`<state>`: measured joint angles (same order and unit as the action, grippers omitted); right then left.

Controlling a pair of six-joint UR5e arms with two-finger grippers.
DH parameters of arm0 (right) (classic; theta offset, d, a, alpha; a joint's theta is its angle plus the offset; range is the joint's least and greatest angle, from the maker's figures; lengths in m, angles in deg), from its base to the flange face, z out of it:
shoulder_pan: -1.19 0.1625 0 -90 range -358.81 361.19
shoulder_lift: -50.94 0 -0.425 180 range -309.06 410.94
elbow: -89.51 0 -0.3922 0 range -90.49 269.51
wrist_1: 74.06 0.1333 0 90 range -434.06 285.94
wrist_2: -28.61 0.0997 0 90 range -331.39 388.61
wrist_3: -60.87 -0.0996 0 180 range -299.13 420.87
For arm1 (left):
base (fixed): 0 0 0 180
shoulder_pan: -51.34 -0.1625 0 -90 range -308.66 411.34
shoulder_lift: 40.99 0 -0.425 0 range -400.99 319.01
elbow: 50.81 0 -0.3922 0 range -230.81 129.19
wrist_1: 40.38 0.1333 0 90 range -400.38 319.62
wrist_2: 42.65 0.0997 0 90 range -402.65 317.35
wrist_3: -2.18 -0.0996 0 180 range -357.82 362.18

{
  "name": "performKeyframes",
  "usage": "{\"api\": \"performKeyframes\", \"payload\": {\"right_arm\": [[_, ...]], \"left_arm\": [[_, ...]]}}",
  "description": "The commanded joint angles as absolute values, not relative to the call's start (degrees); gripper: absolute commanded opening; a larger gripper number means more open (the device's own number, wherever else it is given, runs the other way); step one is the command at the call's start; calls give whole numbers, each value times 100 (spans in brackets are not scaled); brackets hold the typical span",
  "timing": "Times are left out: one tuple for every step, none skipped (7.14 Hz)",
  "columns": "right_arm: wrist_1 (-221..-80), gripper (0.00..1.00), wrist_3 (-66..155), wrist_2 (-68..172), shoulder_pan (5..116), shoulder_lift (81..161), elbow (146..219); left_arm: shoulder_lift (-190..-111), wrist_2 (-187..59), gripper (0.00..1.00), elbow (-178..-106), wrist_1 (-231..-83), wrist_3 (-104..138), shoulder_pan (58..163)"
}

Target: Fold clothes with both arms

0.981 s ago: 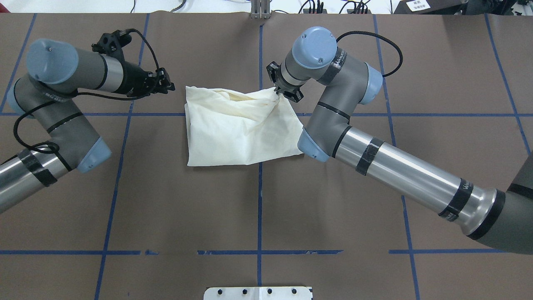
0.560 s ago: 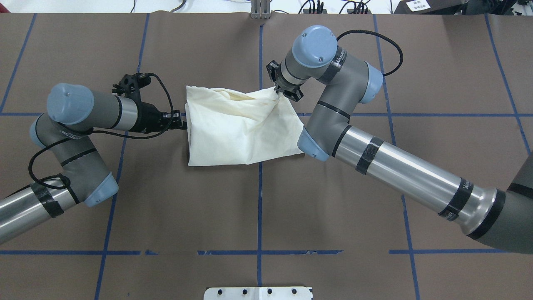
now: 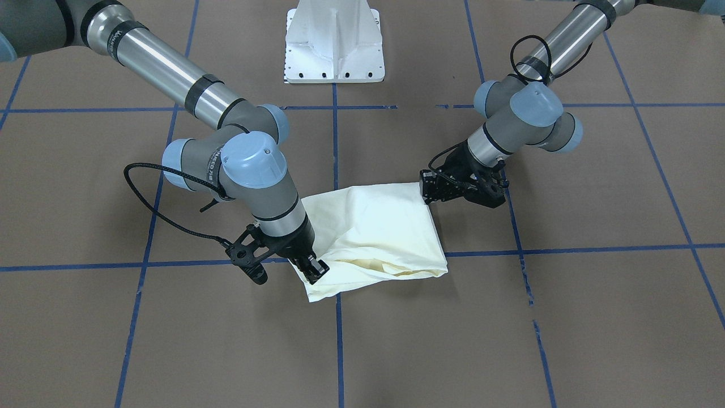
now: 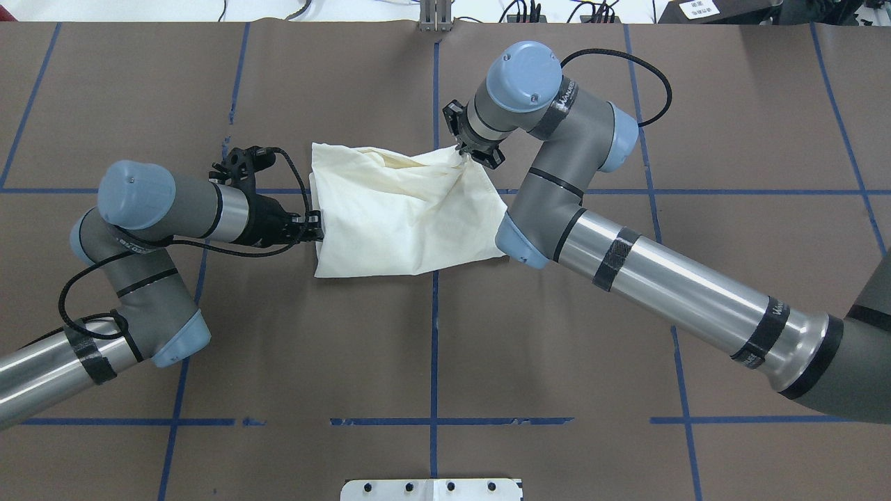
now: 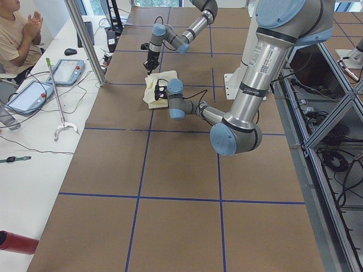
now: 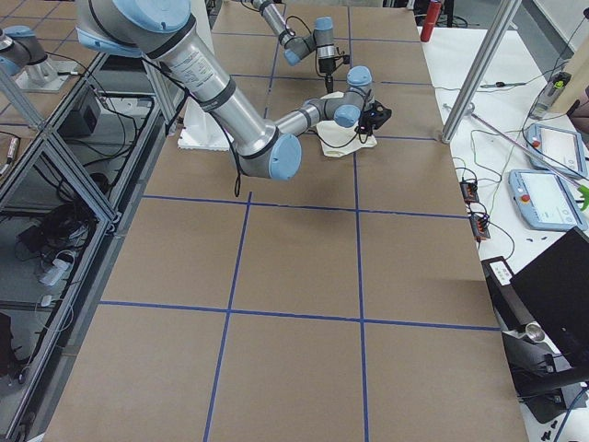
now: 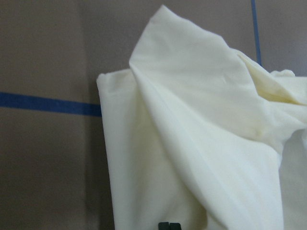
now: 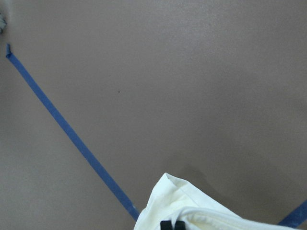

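Note:
The cream-white shirt (image 4: 400,216) lies folded in a rough square at the table's middle, plain side up; the cat print is hidden. My right gripper (image 4: 473,154) is shut on the shirt's far right corner, which is pulled up into a small peak; it also shows in the front-facing view (image 3: 312,267). My left gripper (image 4: 314,228) is low and points steeply down, its tips together at the shirt's left edge (image 3: 427,190). In the left wrist view its closed fingertips (image 7: 169,225) sit against the shirt (image 7: 201,143); no cloth shows between them.
The brown table cover carries a grid of blue tape lines (image 4: 433,334). The white pedestal base (image 3: 334,45) stands at the robot's side. In the exterior left view a seated person (image 5: 17,34) and pendants are at a side table beyond the far edge.
My left arm has swung from the far left toward the shirt, then slid nearer along its left edge. My right gripper still holds the far right corner. The shirt's shape is unchanged.

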<state>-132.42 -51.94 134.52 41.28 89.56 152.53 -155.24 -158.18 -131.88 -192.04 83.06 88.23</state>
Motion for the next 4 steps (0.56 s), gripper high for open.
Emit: {"api": "performKeyframes", "payload": {"right_arm": [[-13242, 0, -5198, 13452, 4126, 8952, 15253], [-13242, 0, -5207, 13452, 4126, 8952, 15253], [-13242, 0, -5207, 13452, 4126, 8952, 15253], [-13242, 0, -5207, 13452, 4126, 8961, 15253]], "left_arm": [[-15307, -16015, 0, -13359, -19295, 8304, 8616], [-15105, -16112, 0, -13508, -19400, 8304, 8528], [-14955, -16156, 0, -13570, -19523, 8296, 8492], [-14910, -16183, 0, -13580, -19602, 8313, 8414]]}}
